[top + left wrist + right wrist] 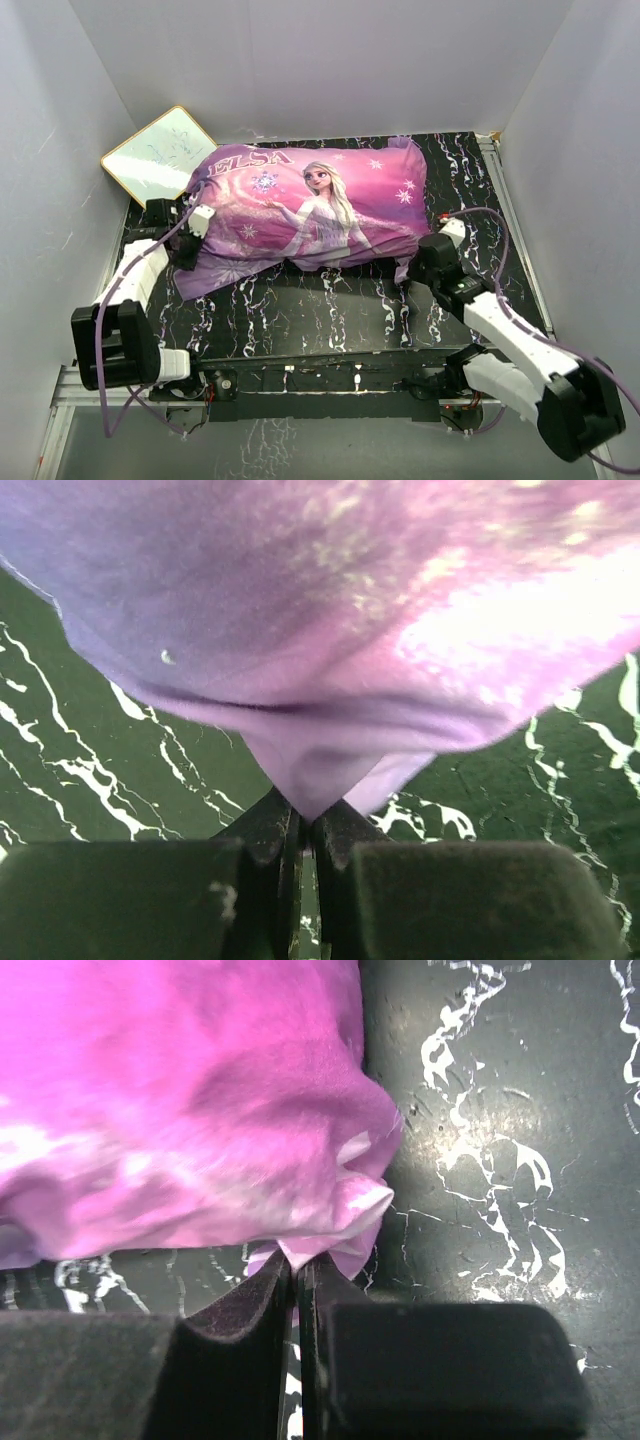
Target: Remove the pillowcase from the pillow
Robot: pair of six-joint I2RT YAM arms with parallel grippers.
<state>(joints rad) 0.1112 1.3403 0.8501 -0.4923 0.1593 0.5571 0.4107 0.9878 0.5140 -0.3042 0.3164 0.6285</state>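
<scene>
The pillowcase (310, 210), purple-pink with the ELSA print, lies stuffed across the back of the black marbled table (330, 310). The pillow is hidden inside it. My left gripper (190, 245) is shut on the pillowcase's near left corner. In the left wrist view the fabric (330, 650) tapers to a point pinched in the gripper (305, 825). My right gripper (418, 262) is shut on the near right corner. In the right wrist view the pink cloth (200, 1120) bunches into the gripper (297, 1270).
A framed whiteboard (160, 152) leans at the back left corner behind the left arm. White walls (300, 60) close in the table on three sides. Bare marbled surface lies between the pillowcase and the arm bases (330, 375).
</scene>
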